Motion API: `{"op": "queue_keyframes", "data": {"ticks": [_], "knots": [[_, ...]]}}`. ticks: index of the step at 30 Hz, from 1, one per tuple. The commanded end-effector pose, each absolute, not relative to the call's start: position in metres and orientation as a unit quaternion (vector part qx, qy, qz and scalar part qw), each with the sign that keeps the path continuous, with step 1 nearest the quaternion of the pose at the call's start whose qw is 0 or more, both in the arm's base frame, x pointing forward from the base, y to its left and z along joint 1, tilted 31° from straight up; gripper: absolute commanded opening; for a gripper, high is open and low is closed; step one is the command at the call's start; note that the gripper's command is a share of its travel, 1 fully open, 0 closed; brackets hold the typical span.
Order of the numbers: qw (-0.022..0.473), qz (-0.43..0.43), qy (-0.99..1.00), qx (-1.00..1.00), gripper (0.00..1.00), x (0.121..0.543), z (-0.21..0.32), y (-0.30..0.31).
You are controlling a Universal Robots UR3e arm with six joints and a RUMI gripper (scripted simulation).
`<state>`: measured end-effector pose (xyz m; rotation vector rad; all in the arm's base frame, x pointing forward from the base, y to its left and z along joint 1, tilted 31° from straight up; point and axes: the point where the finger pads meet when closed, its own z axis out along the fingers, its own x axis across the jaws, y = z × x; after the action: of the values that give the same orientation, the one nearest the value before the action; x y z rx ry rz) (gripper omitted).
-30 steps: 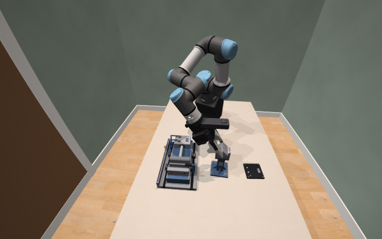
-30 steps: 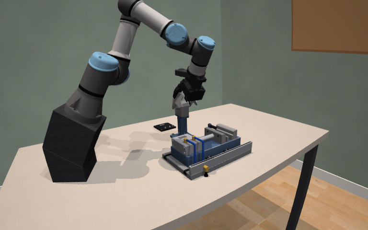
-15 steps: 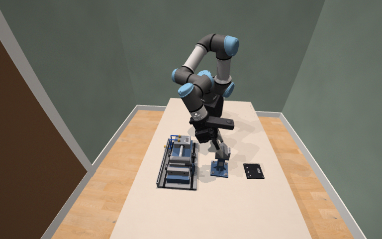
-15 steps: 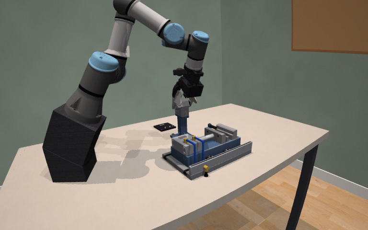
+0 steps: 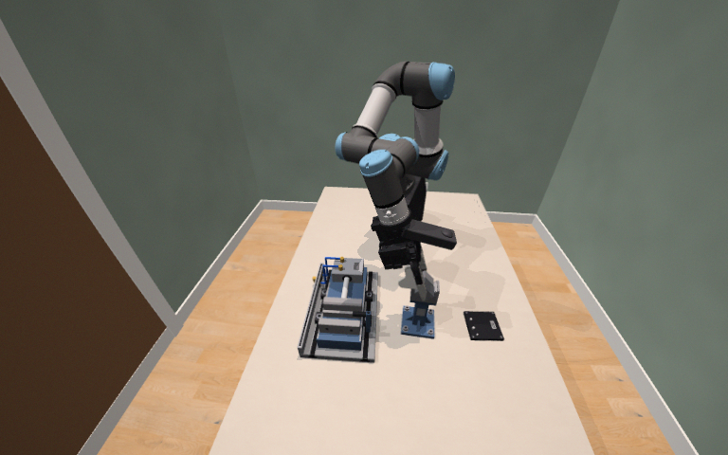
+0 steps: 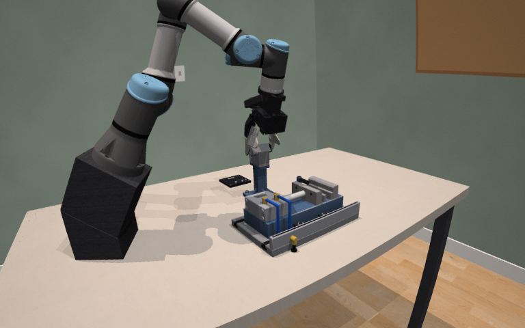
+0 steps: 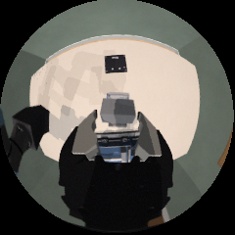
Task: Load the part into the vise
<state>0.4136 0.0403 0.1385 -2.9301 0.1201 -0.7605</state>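
Note:
The grey part (image 5: 427, 298) (image 6: 262, 156) (image 7: 117, 109) rests on top of the blue V-block post (image 5: 415, 323) (image 6: 259, 178). My gripper (image 5: 423, 286) (image 6: 262, 145) (image 7: 117, 111) points straight down over it. Its fingers stand half open, one on each side of the part, and do not clamp it. The vise (image 5: 343, 316) (image 6: 305, 203) stands open to the left of the V-block, with nothing between its jaws. The black infeed plate (image 5: 483, 325) (image 6: 234, 180) (image 7: 117, 64) lies bare to the right of the V-block.
The arm's dark base (image 6: 100, 208) stands at the far end of the table (image 5: 429, 396). The vise's air cylinder with blue hoses (image 6: 271, 208) (image 5: 343, 266) faces the base. A grey rail (image 6: 317, 226) runs along the vise's outer side.

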Motion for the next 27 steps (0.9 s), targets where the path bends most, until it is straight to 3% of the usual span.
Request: {"op": "queue_keyframes", "data": {"ticks": [1,27], "knots": [[0.028,-0.249,0.047,-0.967,0.51,0.4138,0.139,0.0408],[-0.099,-0.241,0.079,-0.962,0.51,0.4141,0.1388,0.0429]]}}
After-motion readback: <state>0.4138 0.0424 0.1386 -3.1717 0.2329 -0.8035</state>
